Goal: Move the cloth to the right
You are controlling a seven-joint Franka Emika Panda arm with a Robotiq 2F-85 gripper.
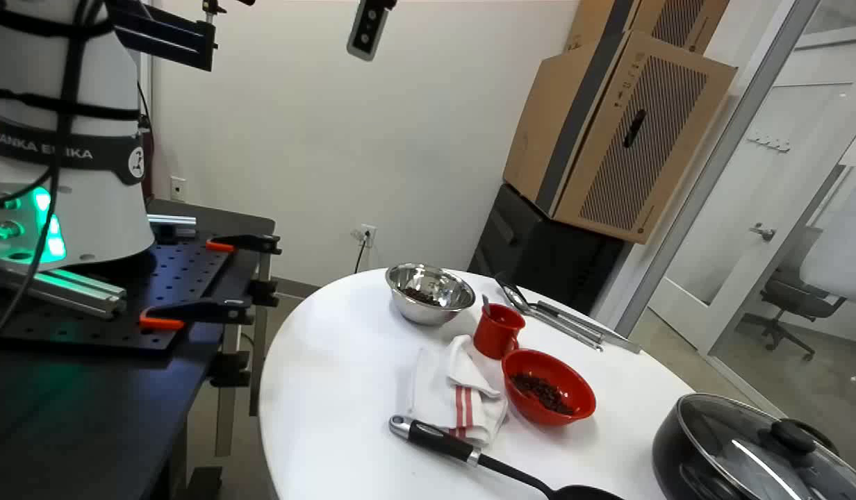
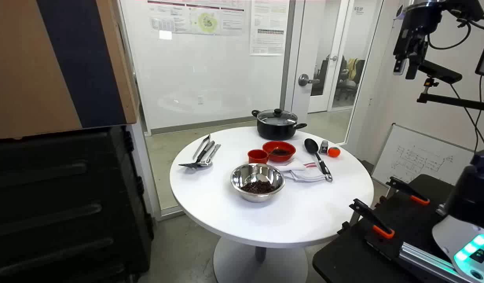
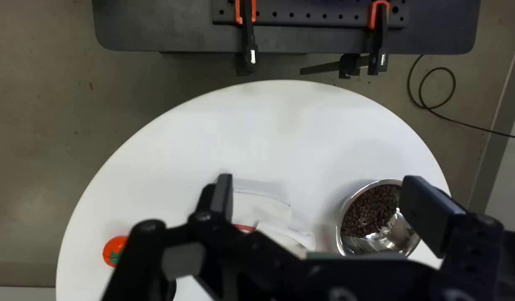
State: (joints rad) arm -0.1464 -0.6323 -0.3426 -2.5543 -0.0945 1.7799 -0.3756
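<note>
The cloth, white with red stripes, lies folded and crumpled on the white round table, in both exterior views (image 1: pixel 428 389) (image 2: pixel 305 173). It sits beside the red bowl (image 1: pixel 570 385) (image 2: pixel 279 148), and the black-handled utensil (image 1: pixel 438 441) (image 2: pixel 323 167) lies along its edge. In the wrist view the cloth (image 3: pixel 259 209) is partly hidden by the gripper's left finger and linkage. My gripper (image 2: pixel 405 71) is high above the table and apart from everything. In the wrist view the gripper (image 3: pixel 320 184) is open, its fingers wide apart with nothing held.
A steel bowl of beans (image 1: pixel 428 295) (image 2: pixel 257 188) and a red cup (image 1: pixel 499 330) stand close to the cloth. A lidded black pot (image 2: pixel 277 125), metal utensils (image 2: pixel 204 153), a shaker (image 2: pixel 324 147) and a tomato (image 2: pixel 334 152) are also on the table (image 2: pixel 210 196).
</note>
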